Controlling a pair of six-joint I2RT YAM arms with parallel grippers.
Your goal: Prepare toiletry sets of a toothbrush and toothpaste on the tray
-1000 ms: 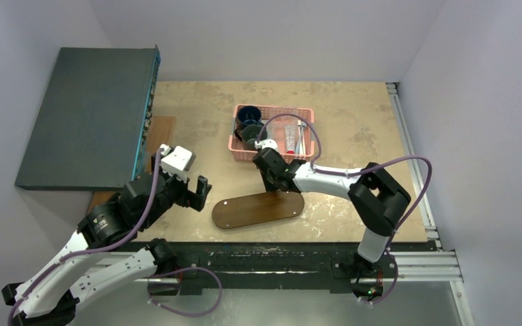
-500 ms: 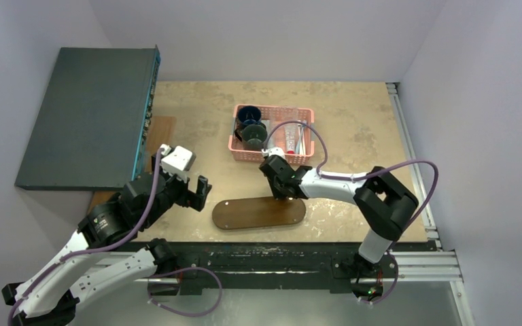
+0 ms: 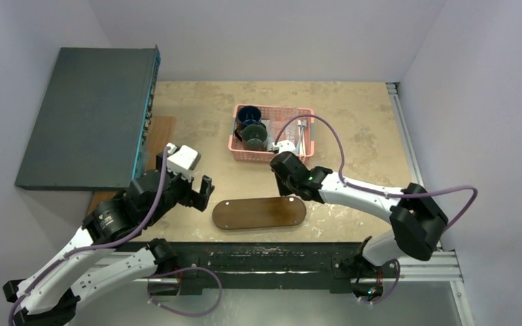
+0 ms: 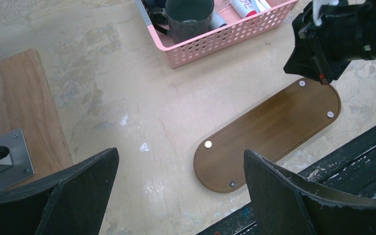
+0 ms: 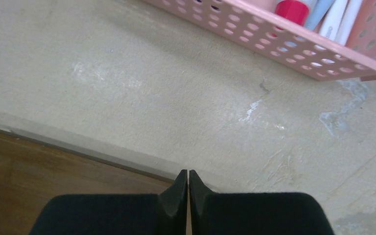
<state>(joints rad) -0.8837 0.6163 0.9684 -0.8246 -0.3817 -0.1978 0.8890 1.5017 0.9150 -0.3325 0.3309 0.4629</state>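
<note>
Inside pink basket (image 4: 225, 36), tube (image 4: 243, 5) print illegible.

Table (image 3: 197, 122): pale beige top, mottled, scuffed and stained; items lying directly on it as follows; tray (image 3: 258, 212): dark brown oval wooden board, small pale dots near both ends, flat by the near edge, long axis left to right; basket (image 3: 245, 157): pink perforated plastic, far middle, apart from the tray; board (image 3: 161, 131): lighter brown wood, flat at the left edge, just beside a dark grey case (image 3: 85, 115).
</note>
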